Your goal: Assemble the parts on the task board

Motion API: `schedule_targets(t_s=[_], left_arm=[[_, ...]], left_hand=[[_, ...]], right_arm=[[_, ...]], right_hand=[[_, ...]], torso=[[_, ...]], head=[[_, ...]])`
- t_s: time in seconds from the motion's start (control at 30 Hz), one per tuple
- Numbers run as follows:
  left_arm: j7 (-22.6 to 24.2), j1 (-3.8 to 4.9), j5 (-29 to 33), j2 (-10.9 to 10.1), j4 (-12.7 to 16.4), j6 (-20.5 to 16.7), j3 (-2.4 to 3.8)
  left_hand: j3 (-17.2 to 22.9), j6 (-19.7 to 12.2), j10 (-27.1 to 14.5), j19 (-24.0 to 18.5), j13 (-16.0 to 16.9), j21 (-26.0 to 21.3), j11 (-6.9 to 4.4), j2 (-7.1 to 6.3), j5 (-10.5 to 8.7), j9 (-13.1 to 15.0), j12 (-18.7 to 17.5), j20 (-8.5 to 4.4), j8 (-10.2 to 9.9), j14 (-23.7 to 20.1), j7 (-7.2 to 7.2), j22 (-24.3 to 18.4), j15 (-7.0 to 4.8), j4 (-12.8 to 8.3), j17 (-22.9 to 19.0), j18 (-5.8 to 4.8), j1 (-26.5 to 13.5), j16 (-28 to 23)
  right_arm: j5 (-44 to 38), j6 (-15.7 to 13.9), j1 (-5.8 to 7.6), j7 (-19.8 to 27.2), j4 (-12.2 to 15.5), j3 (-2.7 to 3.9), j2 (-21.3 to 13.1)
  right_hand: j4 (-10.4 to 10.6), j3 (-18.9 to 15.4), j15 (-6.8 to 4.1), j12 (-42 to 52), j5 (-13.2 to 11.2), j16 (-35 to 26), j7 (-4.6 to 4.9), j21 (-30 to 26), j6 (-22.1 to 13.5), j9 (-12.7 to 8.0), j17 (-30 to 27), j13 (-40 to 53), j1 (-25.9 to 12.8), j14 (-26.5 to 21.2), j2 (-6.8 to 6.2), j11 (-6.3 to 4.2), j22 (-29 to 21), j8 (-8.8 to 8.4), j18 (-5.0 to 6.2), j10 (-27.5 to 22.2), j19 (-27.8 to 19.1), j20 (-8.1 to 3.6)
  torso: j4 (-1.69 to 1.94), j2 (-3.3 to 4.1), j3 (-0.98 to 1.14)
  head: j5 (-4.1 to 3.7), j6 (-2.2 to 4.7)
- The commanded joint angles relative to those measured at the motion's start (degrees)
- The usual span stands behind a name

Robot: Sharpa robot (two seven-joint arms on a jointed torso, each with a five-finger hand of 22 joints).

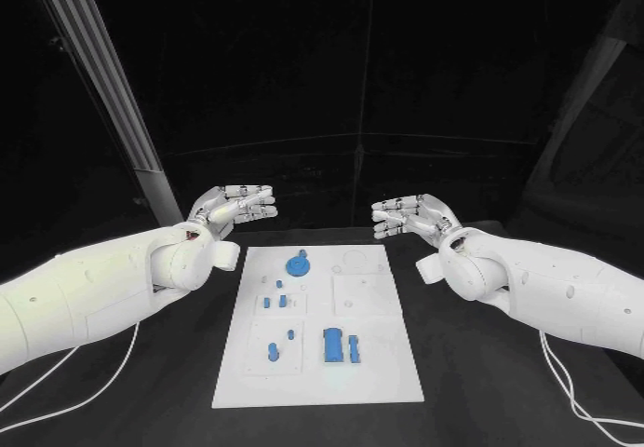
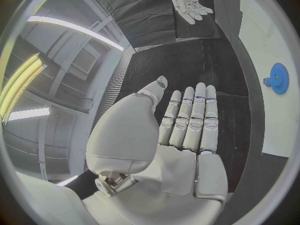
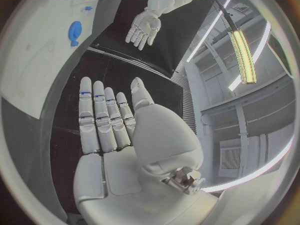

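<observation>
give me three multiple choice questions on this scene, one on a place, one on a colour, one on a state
1. Where on the task board does the round gear-like part lie?
A. near its far end
B. near its front edge
C. off it, on the table

2. What colour are the parts?
A. red
B. blue
C. yellow

3. What is the left hand doing?
A. gripping a part
B. pressing on the board
C. holding nothing, fingers apart

Key: 1 A, the head view shows it close to the board's far edge. 2 B, every piece on the white plate is blue. 3 C, the left wrist view shows a bare palm with straight fingers.
</observation>
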Motion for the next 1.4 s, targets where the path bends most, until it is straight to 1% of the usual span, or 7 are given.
schedule_targets(t_s=[0.03,0.13,0.17,0.73,0.77,0.97,1.4], left_arm=[[2.21,-0.14,2.65,0.68,-1.30,-0.09,0.05],[2.18,-0.30,2.75,1.18,-2.06,-0.50,0.05],[0.50,-0.34,1.06,1.01,-1.74,-0.17,0.02],[3.30,-6.16,-3.21,-2.88,12.46,-18.59,4.78],[3.57,-6.72,-3.63,-3.25,13.84,-20.38,5.24],[4.93,-9.55,-5.70,-5.14,20.73,-29.32,7.54],[5.78,-11.34,-7.01,-6.33,25.11,-34.99,9.01]], left_hand=[[-0.37,0.34,0.46,0.23,-0.07,-0.37,0.02,0.67,0.25,-0.04,-0.50,0.21,-0.34,0.63,0.02,-0.65,-0.06,-0.03,-0.39,0.47,0.51,-0.98],[-0.47,0.55,0.72,0.53,-0.07,-0.48,-0.08,1.02,0.28,-0.03,-0.82,0.16,-0.43,1.08,0.22,-1.11,-0.09,-0.07,-0.63,0.50,0.84,-1.56],[-4.20,-16.65,-17.28,-14.49,-3.64,-2.26,-2.99,4.60,-1.73,-3.78,-2.60,-4.24,-4.96,-16.37,-2.56,-5.76,-2.50,-3.94,-2.53,-3.04,-22.28,-4.90],[-8.68,-35.38,-37.08,-30.85,-3.64,-6.80,-9.84,4.60,-5.76,-3.78,-7.42,-9.25,-4.96,-35.32,-8.89,-11.20,-8.21,-3.94,-7.14,-5.25,-47.99,-9.07],[-8.92,-36.24,-37.98,-31.58,-3.64,-6.80,-9.84,4.60,-5.76,-3.78,-7.42,-9.47,-4.96,-36.17,-8.89,-11.46,-8.21,-3.94,-7.14,-5.80,-49.14,-9.22],[-13.60,-40.15,-42.12,-35.02,-3.64,-6.80,-9.84,4.60,-5.76,-3.78,-7.42,-10.50,-4.96,-40.17,-8.89,-12.55,-8.21,-3.94,-7.14,-10.13,-54.49,-13.24],[-13.60,-46.83,-49.13,-40.81,-3.64,-6.80,-9.84,4.60,-5.76,-3.78,-7.42,-14.63,-4.96,-46.90,-8.89,-16.89,-8.21,-3.94,-7.14,-10.13,-63.57,-13.24]], right_arm=[[4.12,2.22,0.12,4.85,-1.93,0.16,1.09],[4.10,2.73,0.13,5.07,-3.19,0.23,1.86],[1.79,0.79,0.00,1.99,-2.74,0.16,1.63],[11.40,-17.51,-1.69,5.38,11.94,-0.21,-1.66],[12.21,-19.06,-1.83,5.67,13.18,-0.24,-1.94],[15.94,-26.16,-2.48,6.99,18.87,-0.38,-3.22],[17.53,-29.18,-2.76,7.55,21.30,-0.44,-3.76]], right_hand=[[-1.14,0.12,-0.35,-0.43,-0.21,-0.59,0.08,-0.80,0.77,-1.02,-1.36,-1.71,-0.99,2.07,0.27,-0.16,-0.83,-0.17,0.24,0.95,1.83,-0.32],[-2.04,0.28,-0.68,-0.47,-0.17,-0.89,0.19,-1.21,1.30,-1.78,-2.30,-2.92,-1.47,3.93,0.75,-0.34,-1.39,-0.14,0.31,1.76,3.54,-0.77],[3.21,3.42,-6.16,-5.29,-1.90,-5.46,-3.08,-4.49,-15.11,-3.74,-4.04,-7.95,-24.45,-17.22,-2.01,-2.84,-3.27,-3.77,-3.08,-17.00,-16.16,-4.09],[3.21,10.65,-6.16,-5.29,-6.33,-5.46,-6.90,-8.56,-32.71,-8.77,-8.57,-7.95,-51.08,-39.89,-8.42,-8.71,-7.93,-3.77,-5.32,-37.05,-37.33,-8.00],[3.21,10.65,-6.16,-5.29,-6.33,-5.46,-11.01,-8.77,-33.55,-8.77,-8.57,-7.95,-52.32,-41.01,-8.42,-8.71,-7.93,-3.77,-5.69,-38.04,-38.36,-12.16],[3.21,10.65,-6.16,-5.29,-6.33,-5.46,-11.01,-12.85,-37.30,-8.77,-8.57,-7.95,-57.78,-45.87,-8.42,-8.71,-7.93,-3.77,-6.04,-42.36,-42.91,-12.16],[3.21,10.65,-6.16,-5.29,-6.33,-5.46,-11.01,-12.85,-43.69,-8.77,-8.57,-7.95,-67.09,-54.14,-8.42,-8.71,-7.93,-3.77,-10.27,-49.66,-50.60,-12.16]], torso=[[0.14,-0.63,0.07],[0.30,-0.70,0.16],[0.06,-0.41,0.07],[1.66,-0.95,1.07],[1.66,-0.95,1.07],[1.66,-0.95,1.07],[1.66,-0.95,1.07]], head=[[0.06,0.71],[0.24,0.97],[0.08,0.69],[2.10,3.76],[2.10,3.76],[2.10,3.76],[2.10,3.76]])
